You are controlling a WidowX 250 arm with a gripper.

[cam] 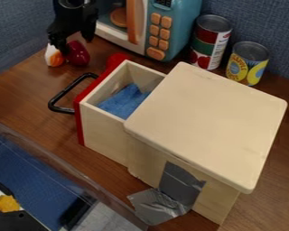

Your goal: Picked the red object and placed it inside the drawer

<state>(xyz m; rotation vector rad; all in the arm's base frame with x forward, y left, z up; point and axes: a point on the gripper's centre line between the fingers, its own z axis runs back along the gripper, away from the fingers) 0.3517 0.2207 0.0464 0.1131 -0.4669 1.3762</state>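
Red object under my open fingers (61,44).
I hang my gripper (76,45) at the upper left, beyond the open drawer (102,135), fingers spread apart with nothing clamped between them. The glossy red object (78,54) lies on the wooden table (20,97), outside the drawer, just below the gap between my tips; one tip overlaps its edge in the view, though I cannot tell whether I touch it. A white-and-orange piece (53,56) sits right beside it.

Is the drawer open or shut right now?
Open: the drawer stands out from the wooden cabinet, with its inside exposed and a blue cloth lying in it.
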